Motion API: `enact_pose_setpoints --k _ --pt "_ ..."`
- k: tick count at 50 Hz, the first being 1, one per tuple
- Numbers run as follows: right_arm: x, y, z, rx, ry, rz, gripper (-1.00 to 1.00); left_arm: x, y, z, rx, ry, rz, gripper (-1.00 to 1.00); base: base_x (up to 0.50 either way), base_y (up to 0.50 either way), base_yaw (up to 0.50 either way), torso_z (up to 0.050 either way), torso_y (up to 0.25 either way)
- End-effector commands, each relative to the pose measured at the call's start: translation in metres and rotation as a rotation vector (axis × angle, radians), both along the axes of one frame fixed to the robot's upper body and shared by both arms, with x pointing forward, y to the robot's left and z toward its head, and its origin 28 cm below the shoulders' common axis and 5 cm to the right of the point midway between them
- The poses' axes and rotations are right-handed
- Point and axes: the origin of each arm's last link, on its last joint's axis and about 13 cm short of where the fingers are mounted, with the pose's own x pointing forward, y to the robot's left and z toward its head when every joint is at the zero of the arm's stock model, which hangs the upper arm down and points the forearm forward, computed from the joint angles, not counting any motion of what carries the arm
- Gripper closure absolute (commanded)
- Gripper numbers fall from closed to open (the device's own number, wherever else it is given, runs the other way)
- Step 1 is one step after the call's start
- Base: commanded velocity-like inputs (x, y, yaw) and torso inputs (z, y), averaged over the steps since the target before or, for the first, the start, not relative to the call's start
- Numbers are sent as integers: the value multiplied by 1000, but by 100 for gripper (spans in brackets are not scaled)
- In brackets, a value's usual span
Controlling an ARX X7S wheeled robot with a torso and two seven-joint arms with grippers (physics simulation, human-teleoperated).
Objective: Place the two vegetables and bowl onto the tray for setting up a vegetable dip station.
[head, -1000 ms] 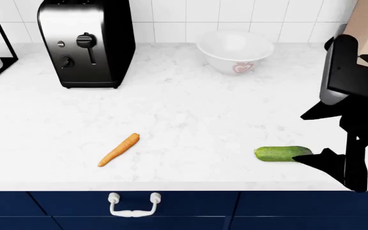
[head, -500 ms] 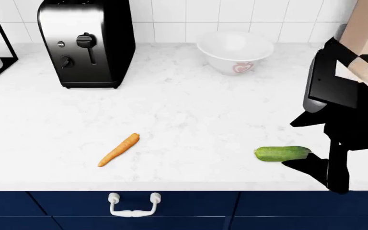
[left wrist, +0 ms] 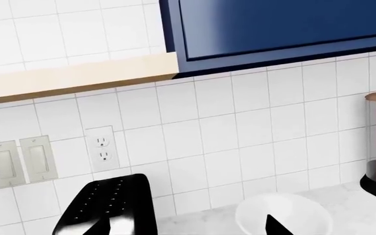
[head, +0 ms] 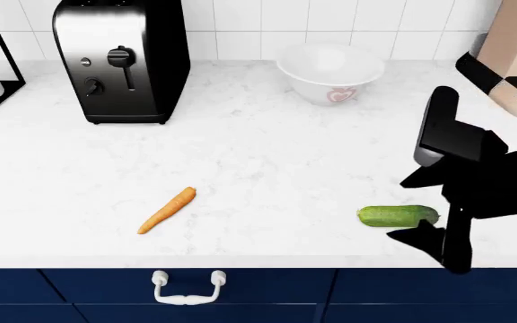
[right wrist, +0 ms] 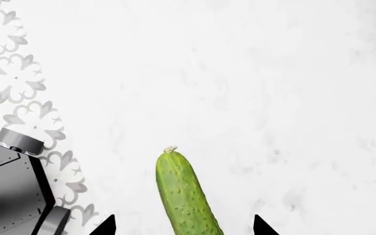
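The right gripper [head: 425, 210] hangs low over the front right of the counter [head: 268, 155] with its jaws spread wide and nothing between them, one finger toward the wall side and the other toward the counter edge, straddling the end of the cucumber [head: 398, 215] away from the stem; in the right wrist view the two fingertips [right wrist: 105, 226] show either side of the cucumber [right wrist: 184, 193], which lies flat and runs lengthwise between them. The left gripper [left wrist: 191, 225] is raised and pointed at the tiled wall, only its tips showing, apparently parted and empty, with the bowl [left wrist: 283, 215] below it. In the head view the bowl [head: 330, 70] sits at the back by the tiles, beside the toaster [head: 119, 57], and the carrot [head: 167, 210] lies well to the left near the front edge. The tray appears in no view, so none of the three items is on it yet. The risk I see is the grasp landing only on the cucumber's end: a round, bumpy body pinched off-centre could pivot or squirt out, and being close to the counter's front edge it could roll off; carrying it to an unseen tray adds further uncertainty
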Motion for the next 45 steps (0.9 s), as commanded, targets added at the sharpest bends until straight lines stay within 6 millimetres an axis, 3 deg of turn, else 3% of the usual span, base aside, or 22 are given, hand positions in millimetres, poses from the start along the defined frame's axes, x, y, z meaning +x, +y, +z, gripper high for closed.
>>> enact_pose_setpoints --k 1,45 --pt "2 -1 -10 -1 13 -14 -100 0 0 0 2 1 -1 -100 0 0 0 0 0" --pt "5 -5 -34 -18 46 -58 -100 0 -2 -2 8 5 -11 -100 0 0 0 0 0"
